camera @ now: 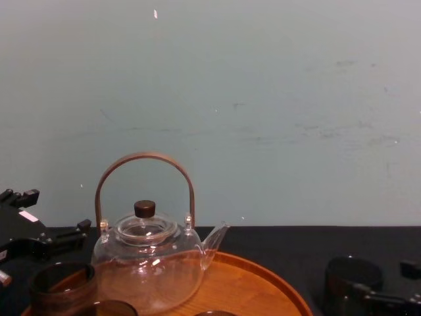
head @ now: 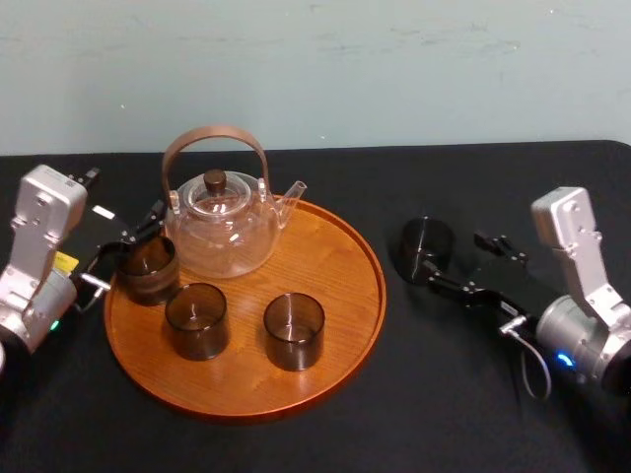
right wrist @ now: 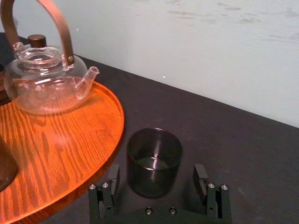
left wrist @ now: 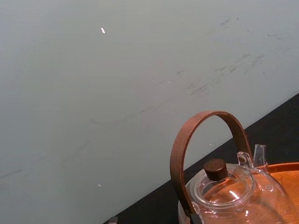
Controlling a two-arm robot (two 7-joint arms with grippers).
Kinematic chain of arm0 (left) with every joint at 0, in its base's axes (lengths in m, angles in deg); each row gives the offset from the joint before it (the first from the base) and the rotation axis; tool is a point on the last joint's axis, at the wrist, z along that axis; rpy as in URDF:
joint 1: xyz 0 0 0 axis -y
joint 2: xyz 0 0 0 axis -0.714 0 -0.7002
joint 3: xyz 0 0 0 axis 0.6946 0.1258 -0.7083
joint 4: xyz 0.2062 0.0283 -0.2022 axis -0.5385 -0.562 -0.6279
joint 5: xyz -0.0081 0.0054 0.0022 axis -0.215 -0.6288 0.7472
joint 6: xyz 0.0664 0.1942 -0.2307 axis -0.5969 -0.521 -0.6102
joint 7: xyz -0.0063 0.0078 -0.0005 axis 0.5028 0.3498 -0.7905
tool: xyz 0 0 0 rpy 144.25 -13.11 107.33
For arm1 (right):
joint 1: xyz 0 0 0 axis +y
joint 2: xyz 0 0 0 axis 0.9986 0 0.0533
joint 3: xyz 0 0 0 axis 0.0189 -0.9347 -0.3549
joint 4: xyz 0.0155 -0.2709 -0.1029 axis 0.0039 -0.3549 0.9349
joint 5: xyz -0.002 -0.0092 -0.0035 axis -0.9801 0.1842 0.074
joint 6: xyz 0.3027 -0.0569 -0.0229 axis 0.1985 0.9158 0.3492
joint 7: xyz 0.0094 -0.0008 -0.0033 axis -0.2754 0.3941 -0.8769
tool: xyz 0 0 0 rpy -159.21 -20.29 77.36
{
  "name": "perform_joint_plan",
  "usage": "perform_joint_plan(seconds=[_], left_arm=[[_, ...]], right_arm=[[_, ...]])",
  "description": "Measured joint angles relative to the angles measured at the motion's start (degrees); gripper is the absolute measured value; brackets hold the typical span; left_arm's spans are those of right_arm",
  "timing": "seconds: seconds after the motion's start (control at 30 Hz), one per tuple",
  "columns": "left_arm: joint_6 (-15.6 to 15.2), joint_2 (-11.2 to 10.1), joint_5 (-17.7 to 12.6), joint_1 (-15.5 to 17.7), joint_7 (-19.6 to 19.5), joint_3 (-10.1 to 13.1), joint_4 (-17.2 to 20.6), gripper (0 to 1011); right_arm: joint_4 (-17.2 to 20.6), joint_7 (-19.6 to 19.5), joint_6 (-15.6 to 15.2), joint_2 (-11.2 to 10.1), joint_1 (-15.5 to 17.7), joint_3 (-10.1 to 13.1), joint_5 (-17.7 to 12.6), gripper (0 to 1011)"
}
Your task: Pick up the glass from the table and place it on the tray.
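On the far left, my left gripper [head: 133, 246] sits low over the black tabletop [head: 463, 414] at the left edge of the tray [head: 335, 258]. Its jaws are spread apart, above and behind the edge glass [head: 148, 268], a dark tumbler standing upright just inside the rim. I cannot tell whether either jaw touches it. The tray is round, orange-brown wood with a low rim. Toward its back stands the teapot [head: 219, 225], clear with a brown hoop handle and a dark lid knob, its spout pointing right. Nearer to me on the tray I see the front pair [head: 196, 320], two more dark tumblers, upright and apart from each other. Just beyond the tray's right rim the glass [head: 426, 244] stands upright on the tabletop, off the tray. My right gripper [right wrist: 156, 175] reaches in from the right with its jaws wide open, one on each side of the glass. The right wrist view shows a clear gap on both sides, so it holds nothing.
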Motion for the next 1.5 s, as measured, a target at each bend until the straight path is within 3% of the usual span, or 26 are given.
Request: perform_joint_plan(seconds=[0.37, 1.5], left_arm=[[0.00, 0.00, 0.00, 0.00, 0.00, 0.00, 0.00, 1001], [0.00, 0.00, 0.00, 0.00, 0.00, 0.00, 0.00, 1001]], right_arm=[[-3.54, 0.09, -0.38, 2.05, -3.80, -2.69, 2.99, 1002], [-8.16, -0.05, -2.04, 4.64, -7.79, -2.79, 4.25, 1002]])
